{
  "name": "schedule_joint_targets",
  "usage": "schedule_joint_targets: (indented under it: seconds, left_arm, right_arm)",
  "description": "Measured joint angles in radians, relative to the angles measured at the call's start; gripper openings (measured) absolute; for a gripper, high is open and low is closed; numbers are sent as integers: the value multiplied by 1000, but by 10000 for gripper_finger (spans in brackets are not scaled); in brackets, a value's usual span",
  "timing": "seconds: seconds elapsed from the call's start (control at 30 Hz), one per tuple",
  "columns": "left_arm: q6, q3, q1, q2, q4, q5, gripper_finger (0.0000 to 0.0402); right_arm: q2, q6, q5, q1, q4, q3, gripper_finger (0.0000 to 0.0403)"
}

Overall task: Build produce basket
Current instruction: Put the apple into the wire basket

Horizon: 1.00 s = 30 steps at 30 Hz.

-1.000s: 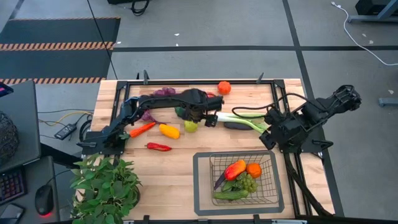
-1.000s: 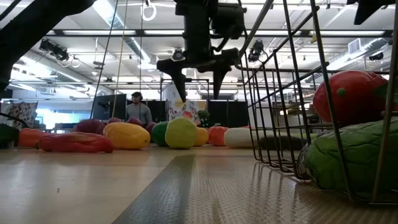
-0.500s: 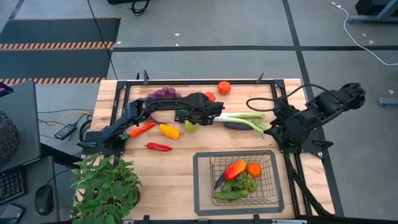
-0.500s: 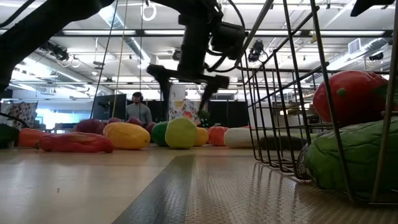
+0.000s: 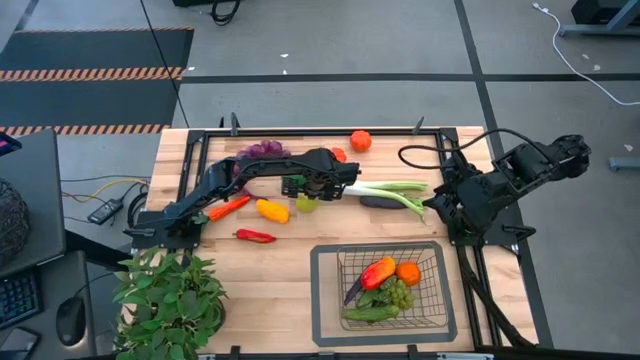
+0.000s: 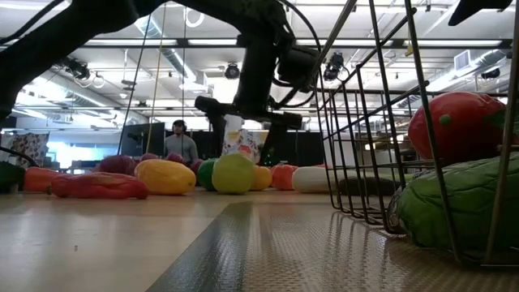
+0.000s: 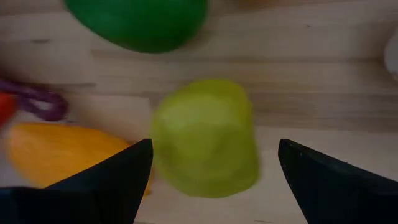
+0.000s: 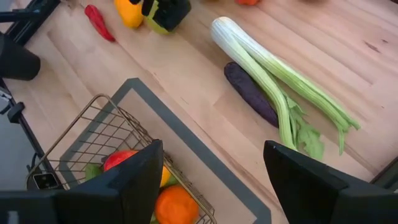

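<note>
The left end effector [image 5: 306, 196] hangs low over the far middle of the tabletop [image 5: 280, 280], its 2 fingers spread wide on either side of a yellow-green fruit [image 7: 205, 137] without closing on it. Just beside that fruit lie a yellow pepper [image 5: 271, 210] to its left and a darker green fruit [image 7: 140, 22] just beyond it. Farther left are a carrot [image 5: 229, 207] and a red chili [image 5: 254, 236], and purple grapes [image 5: 262, 150] sit toward the far left edge. An orange tomato [image 5: 360, 141] rests near the far rail.

To the right of the left end effector, a leek [image 8: 273, 78] lies across the tabletop with a dark eggplant [image 8: 252, 93] touching its near side.

The basket [image 5: 430, 320] stands at the near right of the tabletop and already holds produce: a red pepper [image 5: 377, 272], an orange fruit [image 5: 407, 272], green grapes [image 5: 397, 294] and a cucumber [image 5: 368, 313].

The right end effector [image 8: 211, 180] waits at the right edge, its fingers parted and holding nothing.
</note>
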Motion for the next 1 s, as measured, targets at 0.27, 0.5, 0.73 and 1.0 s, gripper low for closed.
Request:
schedule_joint_targets:
  seconds: [0.27,0.5,0.73,1.0]
  left_arm:
    - [-3,1,-1,35,2,5,354]
    - [2,1,-15,34,83,-3,354]
    - [31,2,-46,32,133,6,346]
    - [57,9,-83,0,158,76,298]
  right_arm:
    - [1,-10,-7,-1,-5,0,281]
    - [1,-15,-15,-1,-4,0,281]
    - [1,-38,-25,-1,-7,0,281]
    - [-1,-48,-4,-1,-13,0,281]
